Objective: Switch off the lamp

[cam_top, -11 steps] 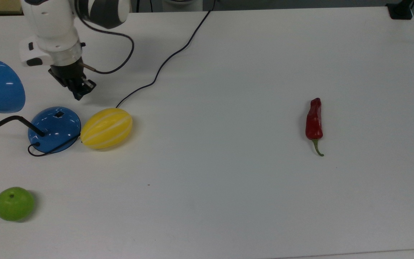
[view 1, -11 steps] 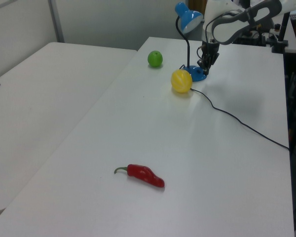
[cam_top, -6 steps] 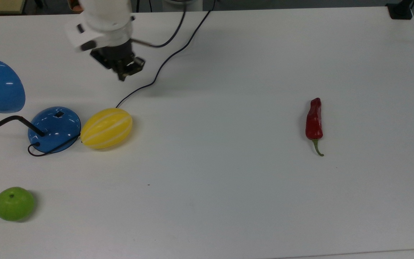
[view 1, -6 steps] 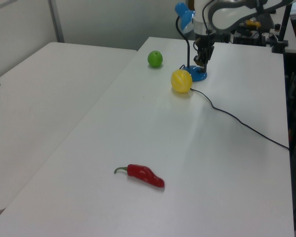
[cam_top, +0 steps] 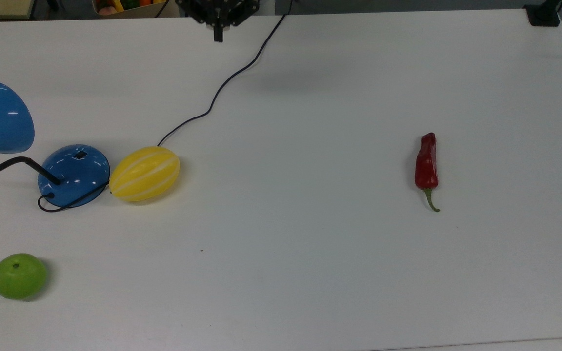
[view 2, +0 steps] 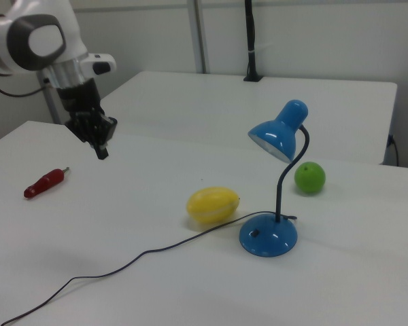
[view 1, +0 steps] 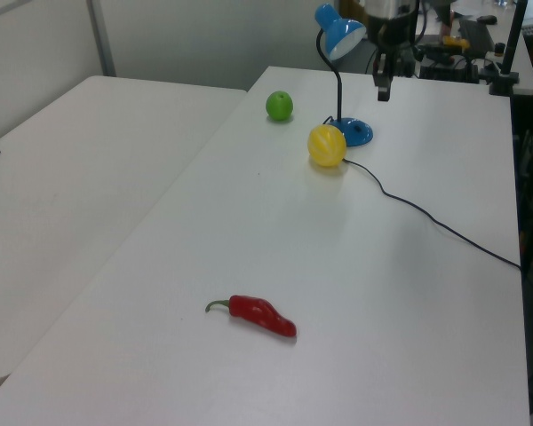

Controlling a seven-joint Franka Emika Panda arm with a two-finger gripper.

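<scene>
Even, bright overhead light washes all 3 views, and the white table (cam_top: 310,273) reads slightly grey-blue in the top view. Shadows are soft and short: a faint patch hugs the green apple (cam_top: 19,276), another sits beside the yellow melon (cam_top: 145,173), and a thin one edges the red pepper (cam_top: 426,162). A broad, diffuse shadow lies on the table near the top view's upper middle. The blue lamp (cam_top: 73,174) carries small white glints on its shade and base, seen also in the right view (view 2: 269,236). The left view is grainier, with far things soft.
</scene>
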